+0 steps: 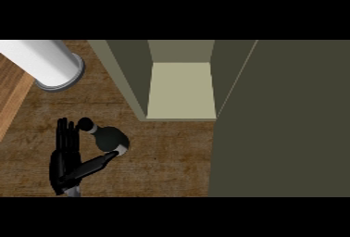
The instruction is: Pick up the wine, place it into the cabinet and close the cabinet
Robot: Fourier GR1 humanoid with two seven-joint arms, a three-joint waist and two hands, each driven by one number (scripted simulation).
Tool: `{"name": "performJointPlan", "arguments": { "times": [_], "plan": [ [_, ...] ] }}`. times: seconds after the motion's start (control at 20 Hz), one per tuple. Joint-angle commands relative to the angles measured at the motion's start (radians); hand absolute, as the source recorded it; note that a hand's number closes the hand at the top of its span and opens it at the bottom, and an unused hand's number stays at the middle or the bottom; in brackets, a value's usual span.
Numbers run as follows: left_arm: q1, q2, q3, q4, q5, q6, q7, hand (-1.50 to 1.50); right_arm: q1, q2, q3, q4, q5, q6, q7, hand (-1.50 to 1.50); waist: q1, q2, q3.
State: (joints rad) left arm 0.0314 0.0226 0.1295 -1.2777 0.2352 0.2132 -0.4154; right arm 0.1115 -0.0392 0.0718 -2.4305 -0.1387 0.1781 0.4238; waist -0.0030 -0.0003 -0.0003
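Observation:
The wine bottle (109,138) is dark and stands on the wooden counter at lower left, seen from above with its cap pointing up-left. My left hand (66,159) is just left of it, fingers straight along the bottle's left side. Its thumb reaches right and touches the bottle's lower right side, so the bottle stands in the gap between thumb and fingers. The olive cabinet (130,74) is open at upper centre, showing a pale bare shelf inside. Its door (280,120) stands swung open at the right. My right hand does not show.
A white cylinder on a grey base (41,62) stands at the upper left. A lighter wooden strip (10,102) runs along the left edge. Brown counter (171,157) lies between the bottle and the open door.

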Motion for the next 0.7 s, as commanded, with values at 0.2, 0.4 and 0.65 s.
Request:
{"name": "performJointPlan", "arguments": {
  "times": [0.2, 0.4, 0.65],
  "plan": [
    [-0.035, -0.005, 0.029, 0.211, 0.014, -0.076, -0.151, -1.5, 0.053, -0.002, -0.058, 0.042, -0.06, 0.06, -0.097, -1.5, -0.001, 0.0, 0.0],
    [-0.141, 0.004, 0.05, 0.306, 0.023, -0.051, -0.136, -1.5, -0.024, -0.016, -0.066, 0.02, -0.071, 0.024, 0.01, -1.5, 0.0, 0.0, 0.0],
    [-0.139, -0.003, 0.072, 0.449, 0.035, -0.103, -0.277, -1.5, -0.013, 0.025, 0.021, -0.007, 0.031, -0.006, 0.012, -1.5, 0.0, 0.0, 0.0]
  ]
}}
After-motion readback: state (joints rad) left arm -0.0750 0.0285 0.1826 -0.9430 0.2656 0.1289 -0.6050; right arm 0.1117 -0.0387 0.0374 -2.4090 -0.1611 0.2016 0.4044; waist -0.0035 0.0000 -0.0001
